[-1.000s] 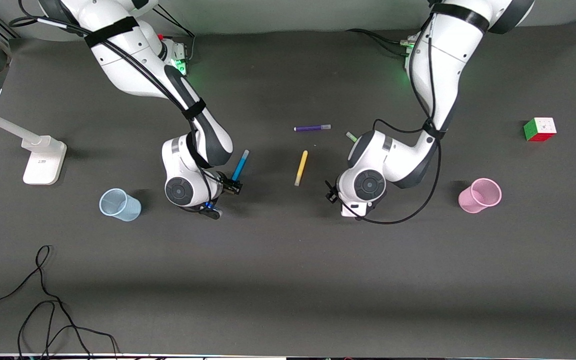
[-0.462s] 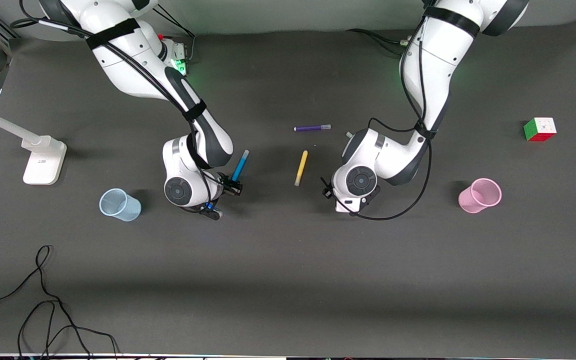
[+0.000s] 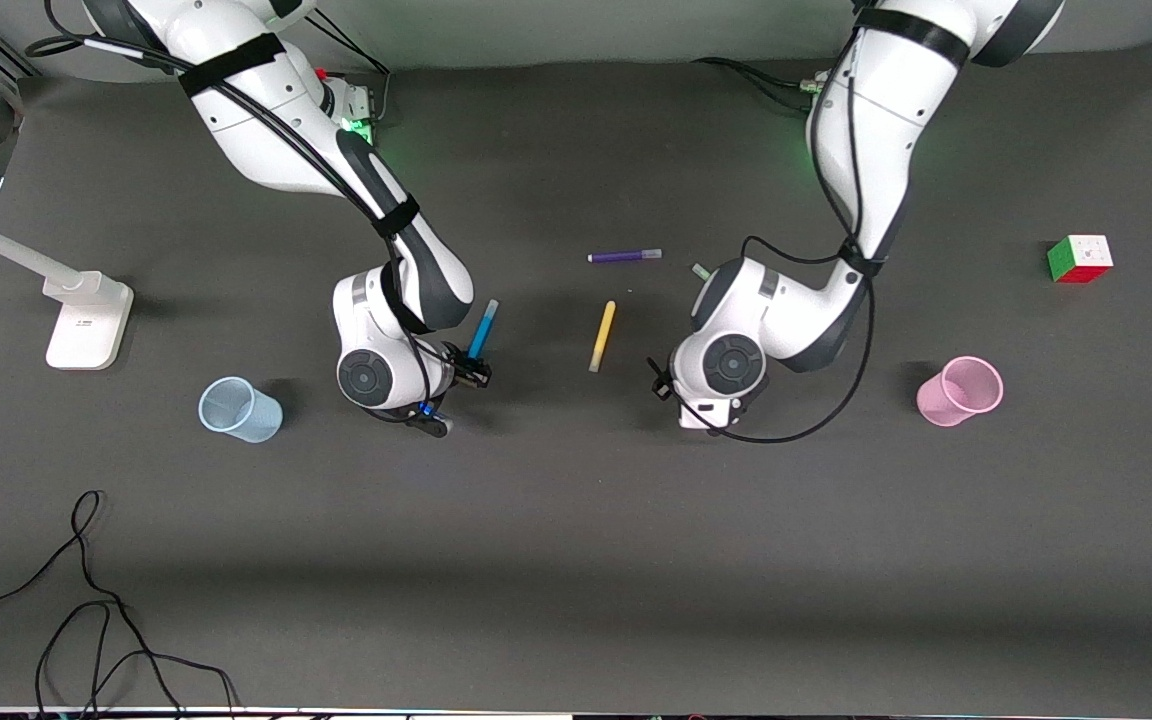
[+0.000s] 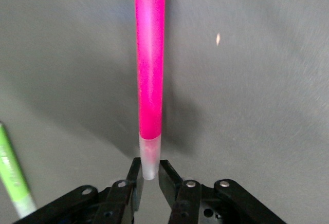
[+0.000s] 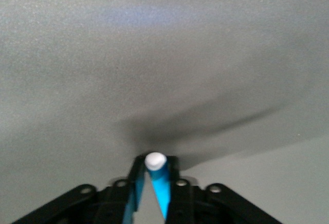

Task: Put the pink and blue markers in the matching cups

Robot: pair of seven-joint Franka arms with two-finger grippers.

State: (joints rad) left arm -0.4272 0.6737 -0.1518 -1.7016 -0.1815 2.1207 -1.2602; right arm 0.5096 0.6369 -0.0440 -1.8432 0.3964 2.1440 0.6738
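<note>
Right claw is gripping the slim bright blue marker over the bench. Left claw is pinching the magenta-pink marker by its pale cap.

Both arms have glossy white link shells with dark grey joint sections. The right arm carries black strap bands around its upper link and forearm, securing black cables routed along the shell. The left arm has a black band near its top, and a black cable hangs in a loop beneath its wrist. Each wrist ends in a round dark grey cap with a small centre mark. A green indicator light glows near each base. The left end effector and right end effector have black fingers on black bodies fitted with small silver screws.
</note>
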